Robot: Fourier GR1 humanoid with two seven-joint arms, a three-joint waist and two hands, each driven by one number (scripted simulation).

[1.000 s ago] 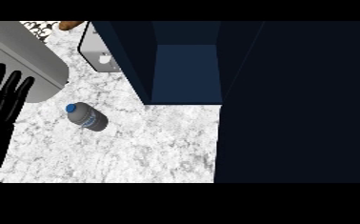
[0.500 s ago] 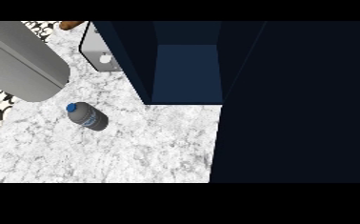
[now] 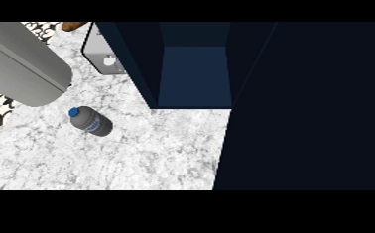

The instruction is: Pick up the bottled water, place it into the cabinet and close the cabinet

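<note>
Marble counter (image 3: 147, 162) fills the lower left of the frame, white with grey veining, and on it we see the bottled water (image 3: 91, 121) left of centre. It has a blue cap at its upper-left end and a grey body with a blue label band, and it sits on bare counter with nothing touching it.

Above and to the right of the bottle we find the cabinet (image 3: 194, 73), dark navy, open toward us, with a lighter blue inner floor showing between its darker side walls. The bottle is outside it, near its lower left corner but apart from it. The cabinet door (image 3: 300, 108) appears as a broad, nearly black panel covering the right side of the frame from top to bottom.

At the upper left a grey object (image 3: 29, 68) slants in from the left edge, its rounded end above the bottle and apart from it. We see no hand in this view, so we cannot tell how either hand's fingers stand.

A small grey panel with a white knob (image 3: 108, 61) sits just left of the cabinet's wall, near the top.
</note>
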